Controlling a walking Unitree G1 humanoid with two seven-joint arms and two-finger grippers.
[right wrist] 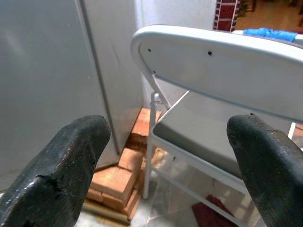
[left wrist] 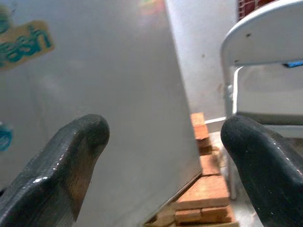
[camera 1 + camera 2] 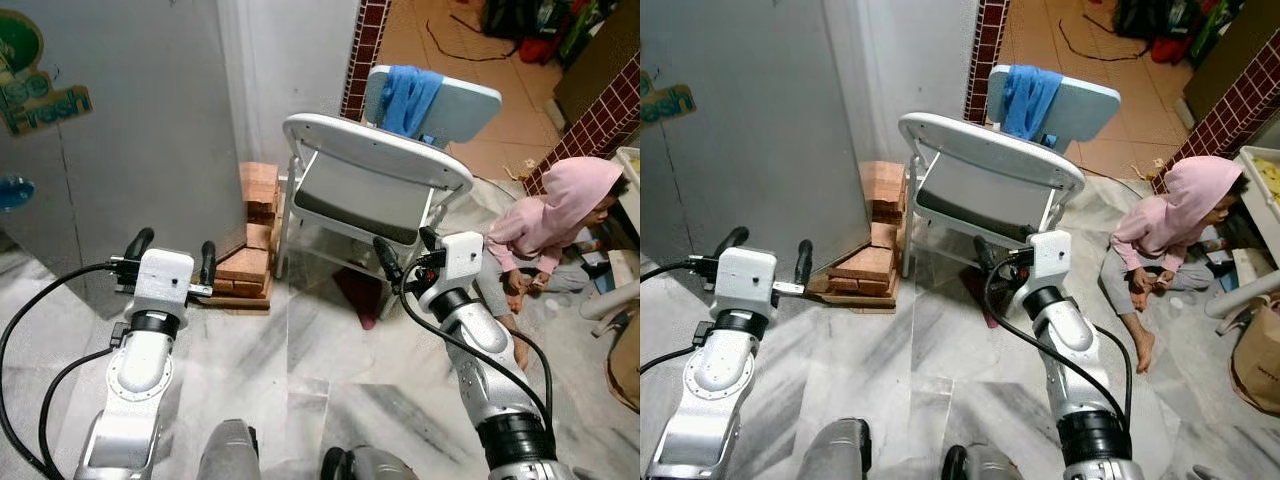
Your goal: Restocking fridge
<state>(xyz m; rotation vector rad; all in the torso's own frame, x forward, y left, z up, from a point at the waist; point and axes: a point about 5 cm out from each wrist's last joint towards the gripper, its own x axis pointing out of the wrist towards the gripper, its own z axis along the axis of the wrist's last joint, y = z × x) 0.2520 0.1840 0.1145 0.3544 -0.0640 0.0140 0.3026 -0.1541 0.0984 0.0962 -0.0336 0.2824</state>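
Facing the fridge (image 3: 120, 130) lettered "Fresh" (image 3: 45, 110), left gripper (image 3: 172, 255) and right gripper (image 3: 408, 250) hover spread, empty.

Head cameras look down; wrist cameras face fridge (image 2: 94, 71) and chair (image 1: 222, 61).

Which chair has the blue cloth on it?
The farther folding chair, behind the nearer one; a blue cloth hangs over its backrest, while the nearer chair's back is bare.
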